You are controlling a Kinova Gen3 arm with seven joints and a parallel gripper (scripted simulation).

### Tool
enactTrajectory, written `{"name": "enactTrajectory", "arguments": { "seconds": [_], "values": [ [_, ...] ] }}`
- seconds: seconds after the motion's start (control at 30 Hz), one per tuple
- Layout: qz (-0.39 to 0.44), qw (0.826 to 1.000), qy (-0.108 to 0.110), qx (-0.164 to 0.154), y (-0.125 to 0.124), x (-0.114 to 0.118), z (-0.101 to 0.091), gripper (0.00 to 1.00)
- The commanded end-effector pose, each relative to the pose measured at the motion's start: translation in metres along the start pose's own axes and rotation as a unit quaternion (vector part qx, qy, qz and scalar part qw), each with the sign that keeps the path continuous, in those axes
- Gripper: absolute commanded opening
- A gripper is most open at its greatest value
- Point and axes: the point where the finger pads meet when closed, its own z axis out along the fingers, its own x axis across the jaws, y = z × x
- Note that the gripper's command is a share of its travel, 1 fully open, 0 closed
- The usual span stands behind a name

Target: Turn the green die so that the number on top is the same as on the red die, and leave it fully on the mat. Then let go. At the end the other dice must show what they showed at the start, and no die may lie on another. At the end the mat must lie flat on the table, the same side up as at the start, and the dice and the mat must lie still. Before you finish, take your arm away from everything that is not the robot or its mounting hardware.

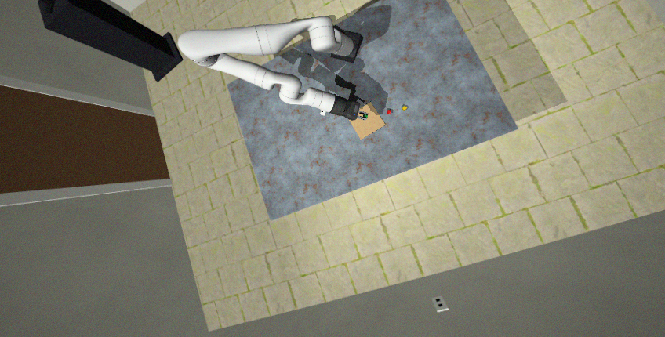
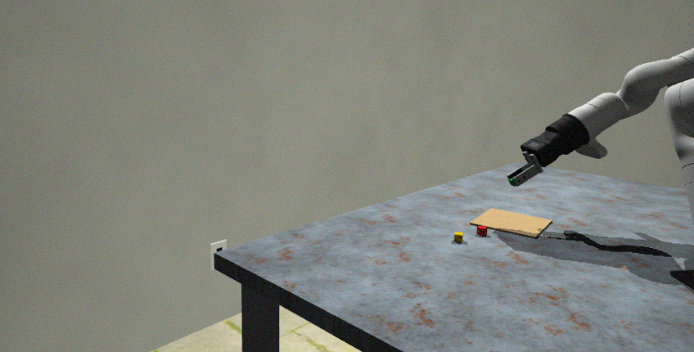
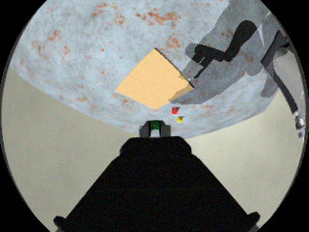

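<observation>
My gripper [image 1: 363, 115] [image 2: 514, 181] [image 3: 154, 126] is shut on the green die [image 1: 365, 116] [image 2: 511, 180] [image 3: 154, 125] and holds it in the air above the table, tilted well away from straight down. The tan mat [image 1: 367, 128] [image 2: 515, 220] [image 3: 154, 82] lies flat on the table below. The red die [image 1: 389, 111] [image 2: 481, 230] [image 3: 175, 110] stands on the table just off one edge of the mat. The numbers on the green and red dice are too small to read.
A yellow die [image 1: 404, 107] [image 2: 457, 237] [image 3: 180, 119] stands on the table beyond the red die, on the side away from the mat. The blue-grey table [image 1: 317, 156] [image 2: 370, 250] [image 3: 82, 63] carries the arm's base. The arm's shadow falls across a mat corner.
</observation>
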Motion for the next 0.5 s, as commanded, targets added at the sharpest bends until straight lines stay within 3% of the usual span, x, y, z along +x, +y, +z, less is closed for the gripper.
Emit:
{"name": "enactTrajectory", "arguments": {
  "seconds": [0.0,0.47],
  "values": [
    [0.009,1.000,-0.006,-0.020,0.0049,0.0009,-0.0005,0.34],
    [0.008,0.999,-0.011,-0.035,0.0056,0.0023,0.0009,0.34]
  ]
}}
